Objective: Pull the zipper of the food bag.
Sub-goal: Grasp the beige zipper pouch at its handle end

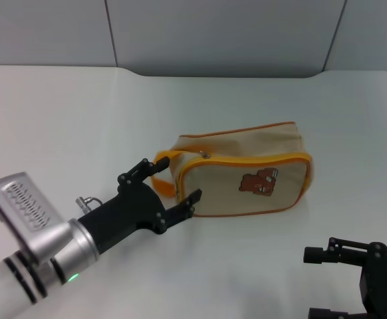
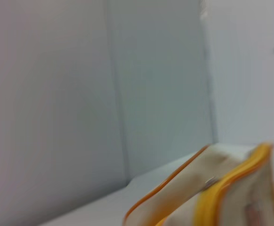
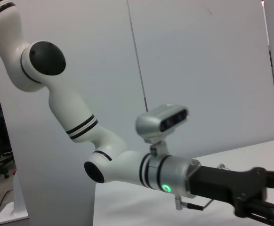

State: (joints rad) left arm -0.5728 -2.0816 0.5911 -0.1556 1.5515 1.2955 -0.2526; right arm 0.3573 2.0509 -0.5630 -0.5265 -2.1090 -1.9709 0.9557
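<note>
The beige food bag (image 1: 247, 174) with yellow-orange piping and a brown bear print lies on its side in the middle of the white table. Its orange strap loop (image 1: 163, 174) is at its left end. The zipper's small silver pull tab (image 1: 205, 155) sits on the narrow top panel near that end. My left gripper (image 1: 165, 186) is open, its black fingers on either side of the strap loop at the bag's left end. The left wrist view shows the food bag's corner (image 2: 184, 197) and the pull tab (image 2: 211, 182) close up. My right gripper (image 1: 323, 282) is open and idle at the front right.
The white table (image 1: 80, 119) runs back to a grey wall panel (image 1: 227, 33). The right wrist view shows my left arm (image 3: 127, 165) with its wrist camera and black gripper base (image 3: 240, 186).
</note>
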